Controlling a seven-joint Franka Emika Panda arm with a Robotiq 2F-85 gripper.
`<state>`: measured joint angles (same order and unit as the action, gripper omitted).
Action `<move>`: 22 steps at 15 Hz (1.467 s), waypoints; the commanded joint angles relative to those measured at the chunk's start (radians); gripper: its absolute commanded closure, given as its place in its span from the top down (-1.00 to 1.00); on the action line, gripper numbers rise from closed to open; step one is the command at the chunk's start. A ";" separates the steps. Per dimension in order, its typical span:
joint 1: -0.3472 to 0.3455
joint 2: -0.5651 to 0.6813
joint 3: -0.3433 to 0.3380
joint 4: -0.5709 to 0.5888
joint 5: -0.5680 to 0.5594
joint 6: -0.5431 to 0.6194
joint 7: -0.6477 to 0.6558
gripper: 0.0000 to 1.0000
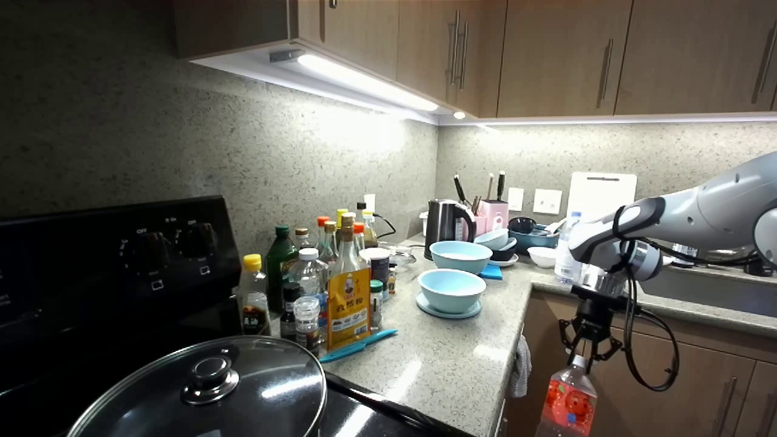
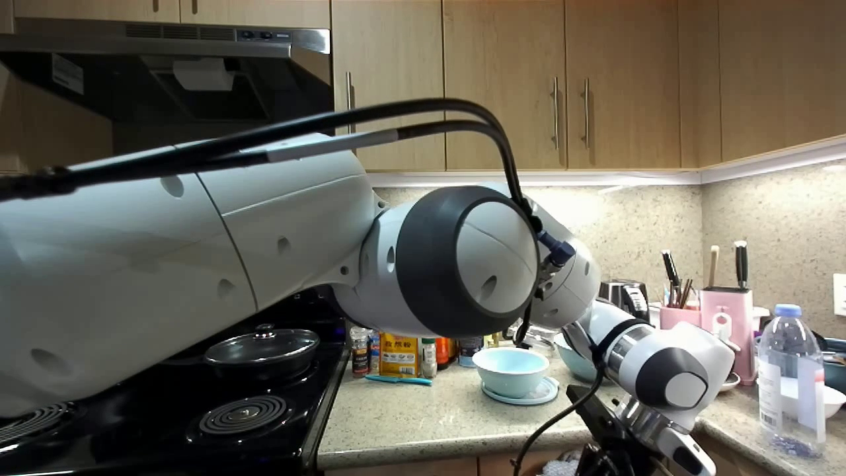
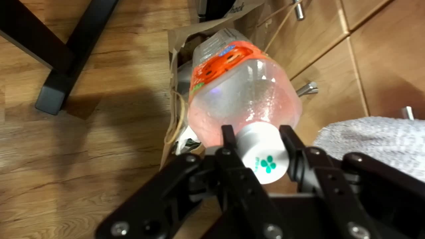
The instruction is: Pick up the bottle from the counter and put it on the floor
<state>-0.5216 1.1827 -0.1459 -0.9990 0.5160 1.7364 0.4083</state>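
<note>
The clear bottle with a red-orange label (image 1: 567, 405) hangs tilted from my gripper (image 1: 580, 359), past the counter's edge and in front of the lower cabinets. Its base is cut off in that view. In the wrist view the bottle (image 3: 244, 89) has its white cap between my two fingers (image 3: 257, 132), which touch it on both sides. The wooden floor (image 3: 116, 142) shows below. The grey speckled counter (image 1: 443, 364) also shows in an exterior view (image 2: 429, 423). There the gripper's fingers and the bottle are out of view below the frame.
An open brown paper bag (image 3: 173, 43) stands on the floor under the bottle. A black leg (image 3: 63, 71) stands at the left. A grey towel (image 3: 372, 142) hangs beside cabinet handles (image 3: 307, 89). Blue bowls (image 1: 452, 290) and a clear water bottle (image 2: 790, 383) stand on the counter.
</note>
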 commanded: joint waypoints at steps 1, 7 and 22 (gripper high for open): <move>-0.032 -0.067 0.026 -0.014 0.067 0.008 -0.001 -0.77; -0.021 -0.055 0.009 0.024 0.055 0.005 0.000 -0.27; -0.030 0.097 -0.003 0.151 0.023 -0.018 0.041 -0.77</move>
<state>-0.5459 1.2566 -0.1452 -0.8885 0.5409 1.7396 0.4177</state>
